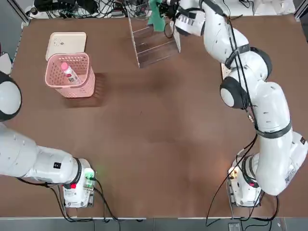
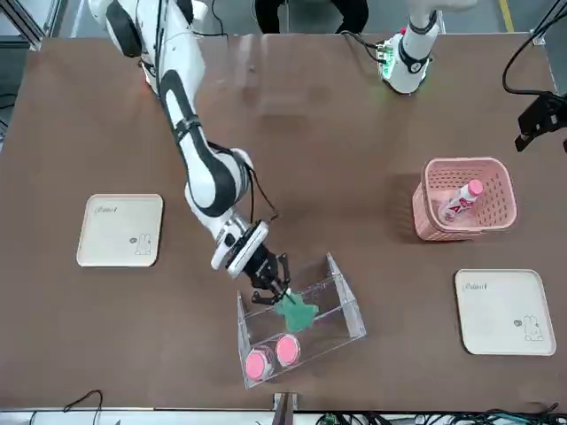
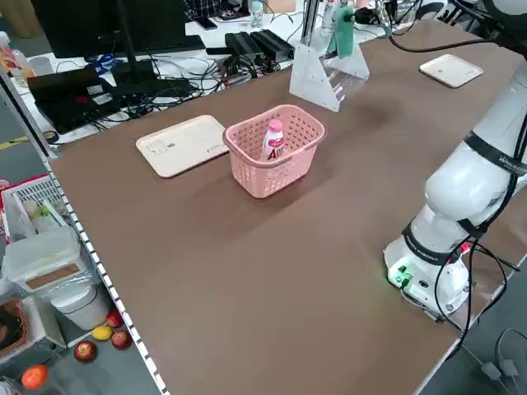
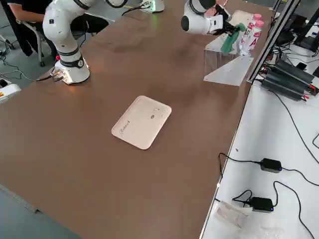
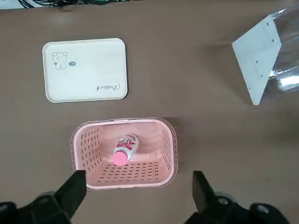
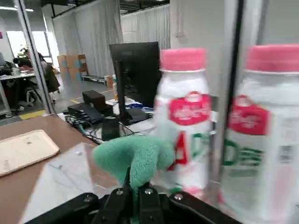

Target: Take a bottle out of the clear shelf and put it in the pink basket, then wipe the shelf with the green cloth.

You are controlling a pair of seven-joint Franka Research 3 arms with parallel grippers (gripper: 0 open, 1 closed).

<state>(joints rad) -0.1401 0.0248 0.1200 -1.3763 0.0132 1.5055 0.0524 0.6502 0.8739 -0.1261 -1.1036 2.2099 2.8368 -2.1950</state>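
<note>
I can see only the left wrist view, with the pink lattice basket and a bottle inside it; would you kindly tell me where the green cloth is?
Observer: The right claw is shut on the small teal-green fabric cloth, holding it inside the clear acrylic shelf.
Operator: Thank you. Are there any bottles in that shelf?
Observer: Yes, two pink-capped white bottles stand side by side in it, next to the cloth.

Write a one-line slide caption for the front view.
Right gripper holds the green cloth inside the clear shelf beside two remaining bottles; one bottle already lies in the pink basket.
</note>
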